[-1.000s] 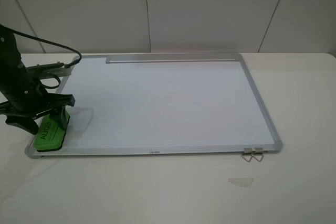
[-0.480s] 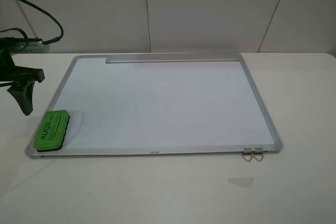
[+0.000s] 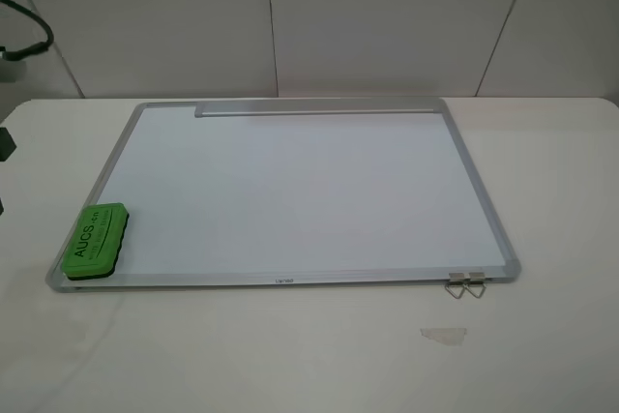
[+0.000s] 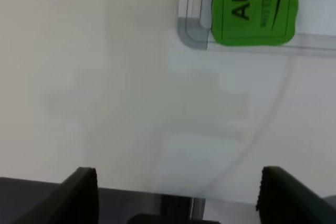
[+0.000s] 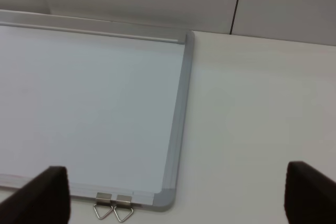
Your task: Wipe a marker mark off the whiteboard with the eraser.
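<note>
A pale wall of large panels with dark seams rises behind a white table. The whiteboard lies flat on it, its grey tray strip along the far edge and two metal clips on the near frame. The surface looks clean; no marker mark is visible. The eraser rests on the board's near left corner, well ahead of the left gripper, whose jaws stand wide apart over bare table. The right gripper is likewise spread and empty, with the clips between its jaws and just beyond them. A pale tape scrap lies near the clips.
</note>
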Action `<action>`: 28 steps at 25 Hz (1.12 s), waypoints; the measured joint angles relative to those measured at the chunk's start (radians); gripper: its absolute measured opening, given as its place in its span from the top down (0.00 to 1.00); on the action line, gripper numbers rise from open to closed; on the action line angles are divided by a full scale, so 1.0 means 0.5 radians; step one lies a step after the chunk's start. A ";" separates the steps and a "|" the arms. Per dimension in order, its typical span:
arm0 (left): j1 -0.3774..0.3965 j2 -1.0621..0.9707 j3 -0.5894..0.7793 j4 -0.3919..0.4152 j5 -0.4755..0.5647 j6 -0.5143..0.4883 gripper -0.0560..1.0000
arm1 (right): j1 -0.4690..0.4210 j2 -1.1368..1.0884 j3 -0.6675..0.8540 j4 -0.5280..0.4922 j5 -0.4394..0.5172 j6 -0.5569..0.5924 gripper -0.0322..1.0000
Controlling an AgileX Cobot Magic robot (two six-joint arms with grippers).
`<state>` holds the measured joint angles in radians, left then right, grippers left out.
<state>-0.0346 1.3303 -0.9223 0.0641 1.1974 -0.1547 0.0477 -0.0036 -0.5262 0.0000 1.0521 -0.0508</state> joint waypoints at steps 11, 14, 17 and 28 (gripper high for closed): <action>0.000 -1.125 0.626 0.006 0.002 0.018 0.34 | 0.000 0.000 0.000 0.000 0.000 0.000 0.18; 0.000 -1.400 0.715 0.006 0.000 0.043 0.34 | 0.000 0.000 0.000 0.000 0.000 0.000 0.18; 0.000 -1.653 0.723 0.006 0.001 0.081 0.34 | 0.000 0.000 0.000 0.000 0.000 0.000 0.18; 0.000 -2.218 0.767 0.006 -0.129 0.132 0.34 | 0.000 0.000 0.000 0.000 0.000 0.000 0.18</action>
<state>-0.0346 0.2214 -0.5391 0.0671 1.1329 -0.0885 0.0477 -0.0036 -0.5262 0.0000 1.0521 -0.0508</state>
